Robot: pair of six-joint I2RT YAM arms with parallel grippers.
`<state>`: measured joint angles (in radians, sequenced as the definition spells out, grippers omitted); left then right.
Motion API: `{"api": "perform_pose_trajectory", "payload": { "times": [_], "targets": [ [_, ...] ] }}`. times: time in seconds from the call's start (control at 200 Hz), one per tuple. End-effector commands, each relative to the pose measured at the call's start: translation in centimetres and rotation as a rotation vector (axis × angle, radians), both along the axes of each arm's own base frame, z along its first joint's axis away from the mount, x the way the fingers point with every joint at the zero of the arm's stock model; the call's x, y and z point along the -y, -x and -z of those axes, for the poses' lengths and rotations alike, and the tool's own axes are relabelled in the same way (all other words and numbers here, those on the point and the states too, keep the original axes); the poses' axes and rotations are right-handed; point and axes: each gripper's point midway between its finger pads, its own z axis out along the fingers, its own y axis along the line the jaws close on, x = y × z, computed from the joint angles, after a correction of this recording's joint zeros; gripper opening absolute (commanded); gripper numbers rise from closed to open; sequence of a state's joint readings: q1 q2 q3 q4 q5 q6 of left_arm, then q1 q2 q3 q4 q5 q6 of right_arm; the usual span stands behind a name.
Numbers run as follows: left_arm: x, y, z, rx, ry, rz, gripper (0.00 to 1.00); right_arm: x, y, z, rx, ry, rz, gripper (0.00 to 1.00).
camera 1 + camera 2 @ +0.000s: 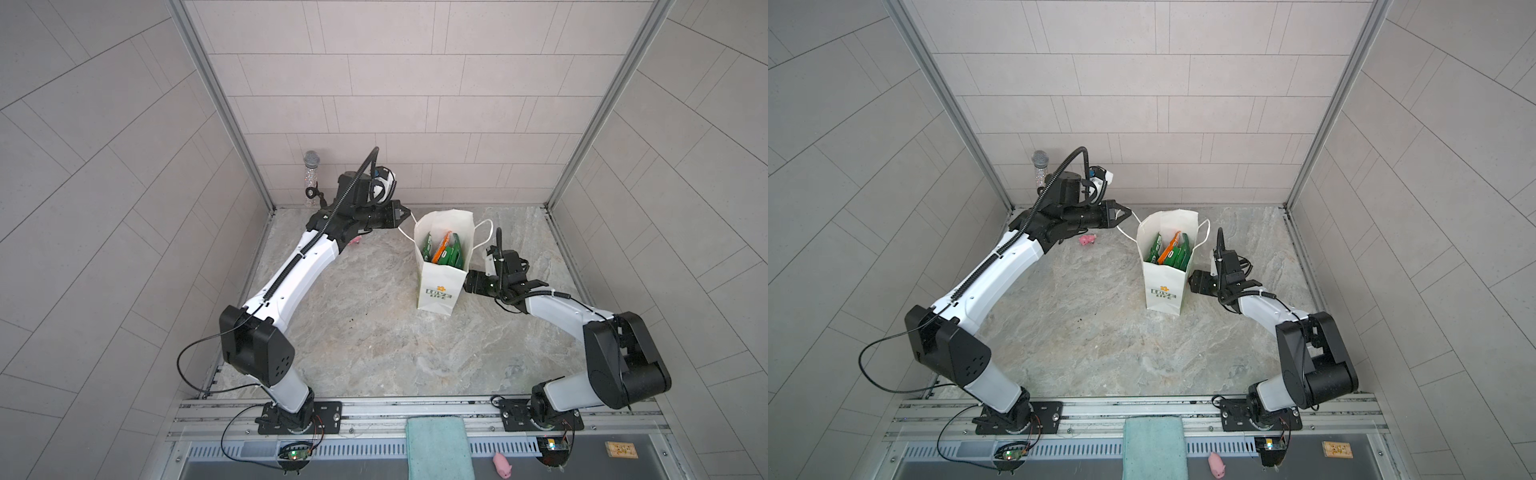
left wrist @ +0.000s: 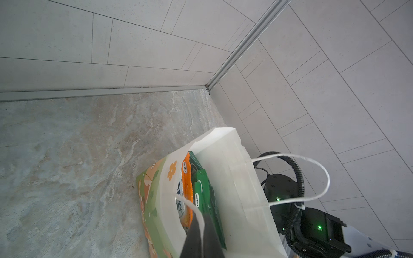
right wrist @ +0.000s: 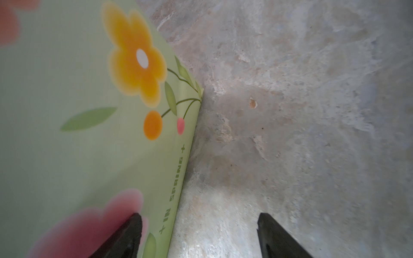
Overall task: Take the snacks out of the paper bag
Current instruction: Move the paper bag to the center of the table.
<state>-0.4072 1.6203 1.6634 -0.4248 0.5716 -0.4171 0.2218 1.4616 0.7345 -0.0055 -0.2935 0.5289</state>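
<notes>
Left end effector [image 2: 202,221] clamps bag handle [image 2: 190,204] | pig toy [image 1: 1087,240] nearby | bottle [image 1: 1040,172] behind

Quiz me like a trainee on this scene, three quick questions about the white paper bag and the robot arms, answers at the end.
1. True or false: the tall white paper bag lies on its side.
2. The left gripper is shut on: A nothing; B the bag's white cord handle; C a green snack packet.
3. Fill in: the flat orange snack packet is ___ the bag.
Key: 1 false; 2 B; 3 inside.
</notes>
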Motion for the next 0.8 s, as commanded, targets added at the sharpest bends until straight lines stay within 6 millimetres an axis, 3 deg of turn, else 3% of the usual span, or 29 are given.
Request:
{"api": "perform_pose_trajectory", "payload": {
  "times": [0.0,0.32,0.796],
  "targets": [
    [-1.4,1.1,-4.3,0.105,-0.006,-0.021,0.00,-2.0,-0.8,-0.8,0.038,-0.082,0.007,0.82],
    [-4.4,2.8,-6.9,0.128,-0.019,-0.040,0.00,-8.7,-0.3,-0.7,0.040,-0.197,-0.094,0.82],
    [-11.1,4.0,-7.5,0.126,-0.064,-0.085,0.00,-21.0,1.3,-0.7,0.030,-0.318,-0.264,0.81]
  ]
}}
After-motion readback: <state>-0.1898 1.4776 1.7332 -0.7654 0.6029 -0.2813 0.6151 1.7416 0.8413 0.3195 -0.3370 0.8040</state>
